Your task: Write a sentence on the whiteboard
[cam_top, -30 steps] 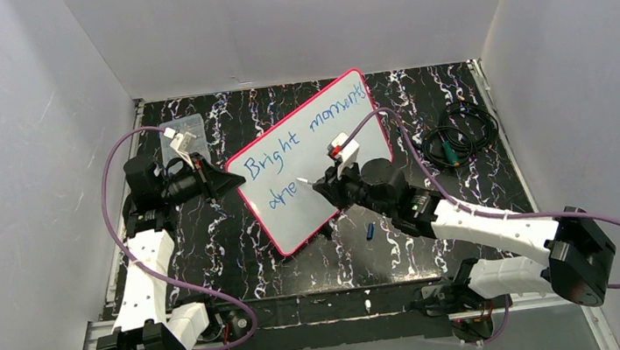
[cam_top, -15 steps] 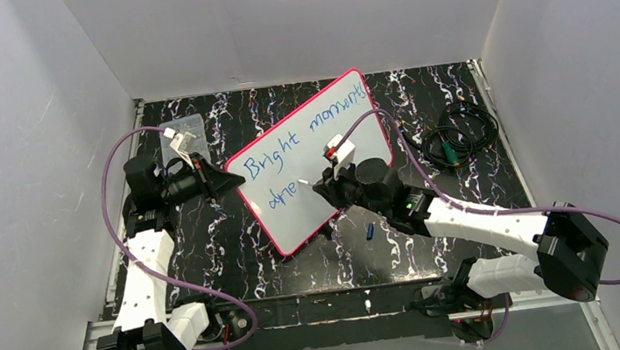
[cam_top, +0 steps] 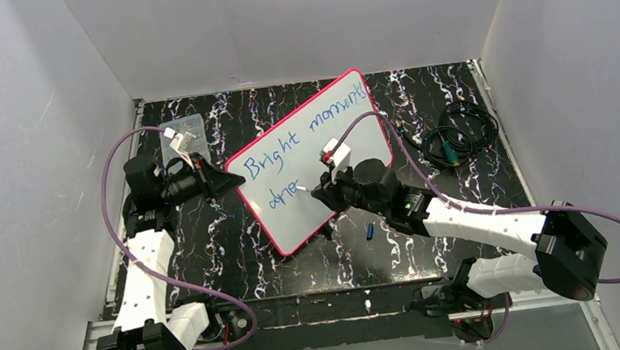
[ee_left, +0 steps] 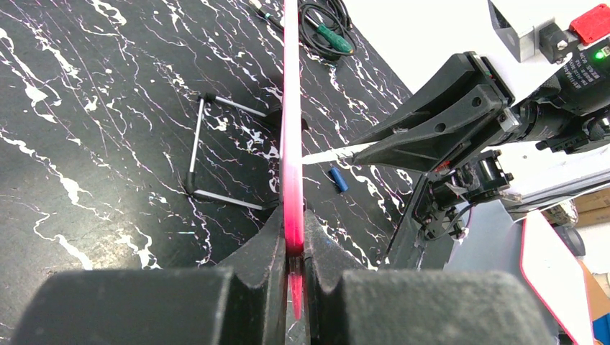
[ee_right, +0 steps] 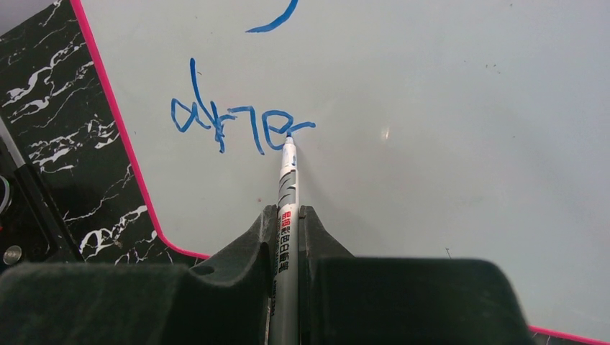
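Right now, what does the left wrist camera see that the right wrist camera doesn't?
Only the left wrist view shows the left hand pinching the board by its pink rim, seen edge-on. It also shows the wire stand behind it, plus a blue cap and a green-tipped cable on the table. Only the right wrist view shows the blue writing, with the marker tip touching its last letter. Both show the board, the marker in the right hand, and the black table.
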`<state>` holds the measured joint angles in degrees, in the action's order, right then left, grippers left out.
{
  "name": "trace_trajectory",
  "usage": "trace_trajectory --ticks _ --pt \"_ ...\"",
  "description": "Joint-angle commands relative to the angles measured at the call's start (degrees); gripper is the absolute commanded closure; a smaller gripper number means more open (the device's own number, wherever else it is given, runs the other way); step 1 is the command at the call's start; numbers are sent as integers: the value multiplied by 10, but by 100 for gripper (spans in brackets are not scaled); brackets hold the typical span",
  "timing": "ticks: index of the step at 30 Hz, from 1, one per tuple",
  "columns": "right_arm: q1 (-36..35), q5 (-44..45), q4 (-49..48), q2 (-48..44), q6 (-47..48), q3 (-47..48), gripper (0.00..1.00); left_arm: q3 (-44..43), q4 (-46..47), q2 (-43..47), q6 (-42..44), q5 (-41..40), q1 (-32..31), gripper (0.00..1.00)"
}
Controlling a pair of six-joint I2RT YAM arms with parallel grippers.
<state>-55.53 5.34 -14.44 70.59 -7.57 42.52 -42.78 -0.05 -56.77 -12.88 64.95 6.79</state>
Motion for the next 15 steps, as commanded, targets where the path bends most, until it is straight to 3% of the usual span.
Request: trace_trajectory --ticks 1,15 --pt "2 16 15 -11 -3 -6 99 -6 26 16 2 20 -2 100" --pt "2 65 -20 -14 5 15 99 -6 25 14 2 20 -2 100"
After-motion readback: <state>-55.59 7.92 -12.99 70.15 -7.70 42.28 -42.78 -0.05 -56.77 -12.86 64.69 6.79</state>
